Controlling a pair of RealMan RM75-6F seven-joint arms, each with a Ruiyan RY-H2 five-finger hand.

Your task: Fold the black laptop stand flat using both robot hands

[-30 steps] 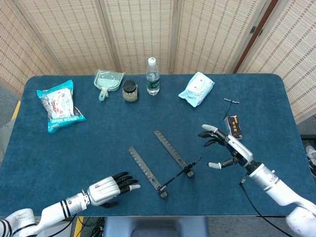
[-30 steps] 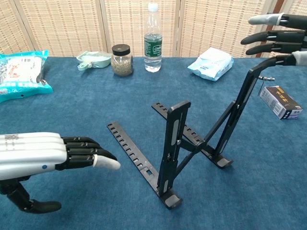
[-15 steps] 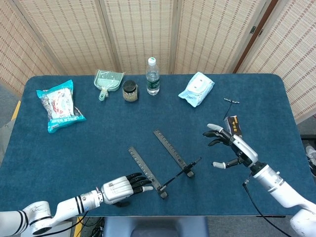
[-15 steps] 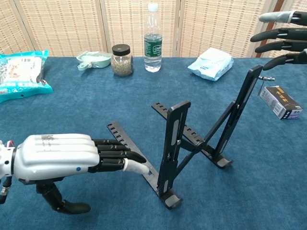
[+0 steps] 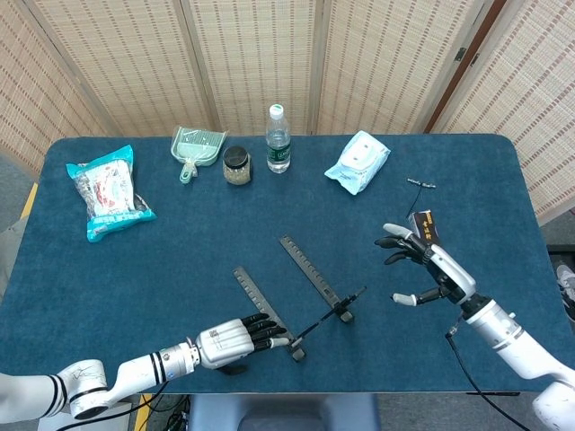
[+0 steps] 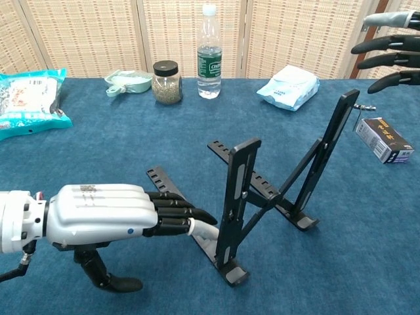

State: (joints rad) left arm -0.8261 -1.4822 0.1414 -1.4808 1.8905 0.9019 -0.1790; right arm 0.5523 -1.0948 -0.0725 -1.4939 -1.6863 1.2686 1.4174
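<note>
— Head view? Reaching further right than a second ago, left hand point(image 5: 235, 337), fingers stretched out, tips at the near rail of the laptop stand point(image 5: 301, 294), grasping nothing. Standing unfolded mid-table.
— And the right hand point(image 5: 424, 273)? Drifting right, hovering spread, empty.
— Chest view? Showing fingertips point(image 6: 200, 216) just beside the near upright; stand point(image 6: 262, 197) propped open.

both arms are white with black bands; left hand point(image 6: 108, 222) and right hand point(image 5: 426, 272) have white backs, black fingers, pale tips.
</note>
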